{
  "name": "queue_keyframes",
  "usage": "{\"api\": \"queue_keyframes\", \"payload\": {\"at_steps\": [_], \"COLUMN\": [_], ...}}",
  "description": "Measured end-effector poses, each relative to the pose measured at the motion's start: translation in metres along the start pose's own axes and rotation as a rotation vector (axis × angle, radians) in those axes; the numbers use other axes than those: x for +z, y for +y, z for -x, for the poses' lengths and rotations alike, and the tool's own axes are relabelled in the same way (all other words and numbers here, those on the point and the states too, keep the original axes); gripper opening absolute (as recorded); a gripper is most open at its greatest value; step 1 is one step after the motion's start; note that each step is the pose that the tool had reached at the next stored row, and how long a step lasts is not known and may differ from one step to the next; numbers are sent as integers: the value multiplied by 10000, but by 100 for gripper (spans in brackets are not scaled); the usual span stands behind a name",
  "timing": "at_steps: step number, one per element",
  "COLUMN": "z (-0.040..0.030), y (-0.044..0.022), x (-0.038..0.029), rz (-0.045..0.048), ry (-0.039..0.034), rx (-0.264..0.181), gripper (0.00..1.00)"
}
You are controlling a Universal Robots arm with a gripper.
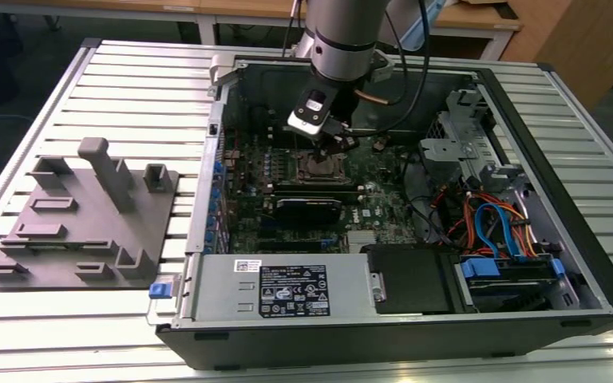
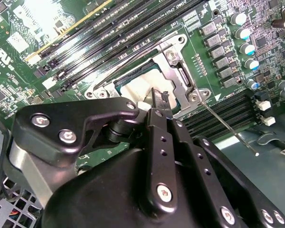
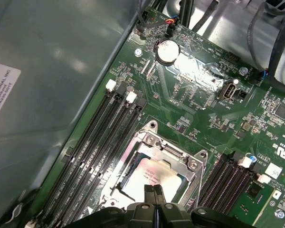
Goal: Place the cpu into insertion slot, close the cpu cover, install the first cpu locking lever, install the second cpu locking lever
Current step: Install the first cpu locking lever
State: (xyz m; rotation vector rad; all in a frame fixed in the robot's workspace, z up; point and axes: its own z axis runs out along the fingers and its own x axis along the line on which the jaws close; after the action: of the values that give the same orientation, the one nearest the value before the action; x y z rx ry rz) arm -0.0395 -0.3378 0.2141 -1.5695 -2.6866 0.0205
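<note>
In the exterior view the arm reaches down into the open case [image 1: 318,351], its gripper [image 1: 335,145] just above the slot [image 1: 321,167] on the green board [image 1: 376,211]. Both wrist views show the cpu [image 3: 154,173] already seated in the slot, its pale metal top flat and level, so I judge the first step done. The cover [image 3: 173,156] looks lowered over it: its silvery frame lies around the cpu, which shows through the window. That would make the second step done too (or very nearly, since I cannot tell whether the frame sits fully flush). The gripper [image 3: 154,192] is narrow, its two fingertips pressed together with nothing between them, and they hover at or on the cpu's near edge; whether they touch it I cannot tell. The locking steps seem left to do. In the second wrist view one lever [image 2: 228,129] is a thin rod standing out from a corner of the cover [image 2: 178,78] across the memory slots [image 2: 228,111], free rather than hooked down. The other lever I cannot make out well enough to judge.
</note>
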Motion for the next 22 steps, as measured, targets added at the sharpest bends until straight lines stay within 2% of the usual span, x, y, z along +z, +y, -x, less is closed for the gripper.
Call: {"api": "queue_keyframes", "payload": {"at_steps": [9,11,16,19,22], "z": [-1,0,0,-2,-4], "y": [-1,-2,-2,-5,-7], "x": [0,0,0,-9,-49], "rz": [0,-5,-20,-22,-21], "ry": [0,-5,-27,-30,-31], "rx": [-9,-203,-1009,-1118,-1125], "gripper": [10,10,10,10,10]}}
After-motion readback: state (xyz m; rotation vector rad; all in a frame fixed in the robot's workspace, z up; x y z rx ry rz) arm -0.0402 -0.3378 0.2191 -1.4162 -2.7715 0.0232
